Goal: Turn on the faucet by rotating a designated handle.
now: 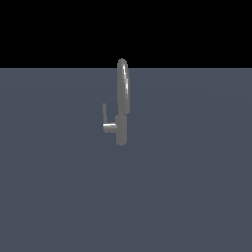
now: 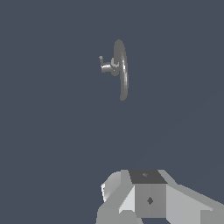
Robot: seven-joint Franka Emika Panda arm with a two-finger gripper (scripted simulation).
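Only the wrist view caught the fingers (image 2: pixel 146 199), a pale blocky mass whose spread could not be told; the exterior view showed no arm. One faucet (image 2: pixel 120 70) with one handle (image 2: pixel 101 60) stood on the worktop (image 1: pixel 59 187), well apart from the fingers.

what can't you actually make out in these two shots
- Gripper: the wrist view's edge cuts off its fingers, so open or shut is unknown; the exterior view lacks it.
- Handle: too small in both views to judge its turn.
- Faucet spout opening: not discernible in either view.
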